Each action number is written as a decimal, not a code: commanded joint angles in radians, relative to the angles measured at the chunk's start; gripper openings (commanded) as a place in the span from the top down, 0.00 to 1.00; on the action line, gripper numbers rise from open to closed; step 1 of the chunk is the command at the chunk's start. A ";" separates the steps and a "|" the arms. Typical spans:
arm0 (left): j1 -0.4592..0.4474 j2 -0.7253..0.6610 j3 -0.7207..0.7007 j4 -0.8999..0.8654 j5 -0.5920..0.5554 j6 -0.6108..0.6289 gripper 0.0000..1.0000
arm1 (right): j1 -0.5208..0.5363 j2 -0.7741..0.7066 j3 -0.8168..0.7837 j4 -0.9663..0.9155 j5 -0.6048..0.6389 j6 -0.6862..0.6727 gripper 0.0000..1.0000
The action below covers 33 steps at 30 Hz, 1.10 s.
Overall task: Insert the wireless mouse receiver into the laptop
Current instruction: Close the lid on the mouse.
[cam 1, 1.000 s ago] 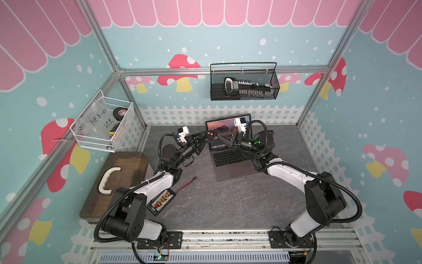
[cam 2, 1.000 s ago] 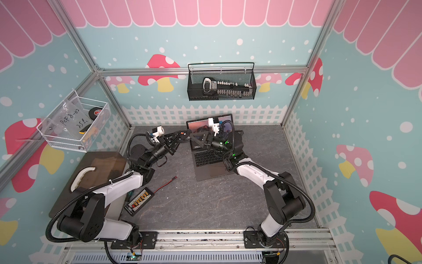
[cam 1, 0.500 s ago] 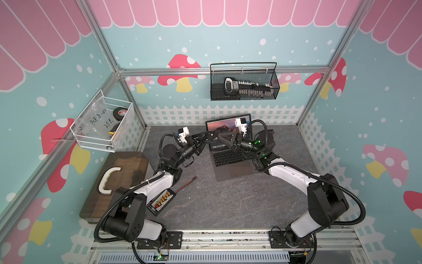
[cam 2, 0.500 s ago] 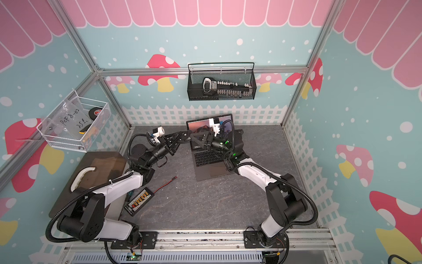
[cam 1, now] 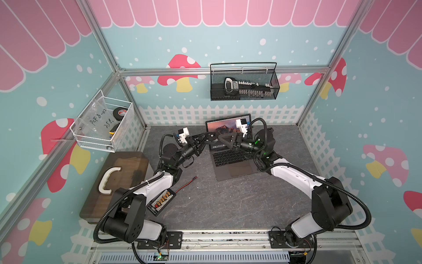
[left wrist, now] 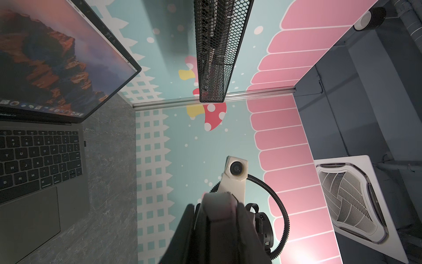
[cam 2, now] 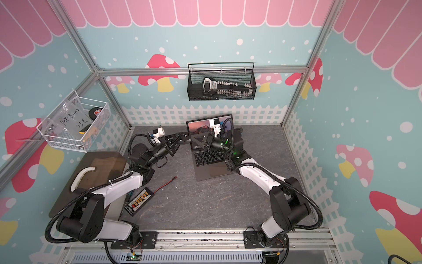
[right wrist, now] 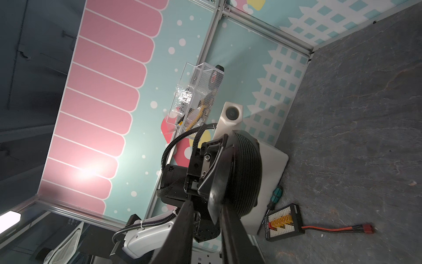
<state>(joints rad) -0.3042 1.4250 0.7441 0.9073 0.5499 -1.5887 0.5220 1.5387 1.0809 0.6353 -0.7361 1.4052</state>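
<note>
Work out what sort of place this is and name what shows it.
Probably a robot lab test cell: a left arm and right arm bolted to a rail, with printed mushroom walls on aluminium framing.

Grey stone-look bench (cam 1: 228, 205). Open laptop (cam 1: 233, 169) at back centre, screen lit with an orange mountain, lid facing the front. Both arms reach in and meet above its back left corner. Left pincer (cam 1: 206, 139) has a black oval mouse (cam 1: 211, 137) at its tips, off the bench. Right pincer (cam 1: 219, 138) is tip to tip with it, just beside the mouse; gap between its fingers too small to read. Brown wooden case (cam 1: 130, 169) with white handle (cam 1: 107, 180) at the bench's left edge. Black board (cam 1: 162, 201) with orange connectors beside the left arm, red-tipped wire (cam 1: 194, 178) running from it towards the laptop. White wire basket (cam 1: 102, 137) on the left wall, black mesh basket (cam 1: 244, 96) on the back wall.
</note>
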 commanded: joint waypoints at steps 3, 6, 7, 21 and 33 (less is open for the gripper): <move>-0.014 -0.035 0.012 0.015 -0.001 0.013 1.00 | 0.013 -0.025 0.044 -0.095 0.007 -0.063 0.75; -0.019 -0.036 0.019 0.003 0.002 0.021 1.00 | 0.016 -0.021 0.058 -0.112 0.003 -0.072 0.75; -0.020 -0.038 0.019 -0.004 0.002 0.024 1.00 | 0.016 -0.021 0.062 -0.115 0.002 -0.075 0.74; -0.029 -0.046 0.041 -0.098 0.010 0.088 1.00 | 0.017 -0.032 0.100 -0.202 0.012 -0.130 0.70; -0.037 -0.035 0.046 -0.104 0.007 0.094 1.00 | 0.019 -0.045 0.123 -0.296 0.032 -0.190 0.48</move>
<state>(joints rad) -0.3241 1.4021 0.7582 0.7933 0.5274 -1.5097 0.5274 1.5246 1.1664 0.3626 -0.7151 1.2472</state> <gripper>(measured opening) 0.227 0.512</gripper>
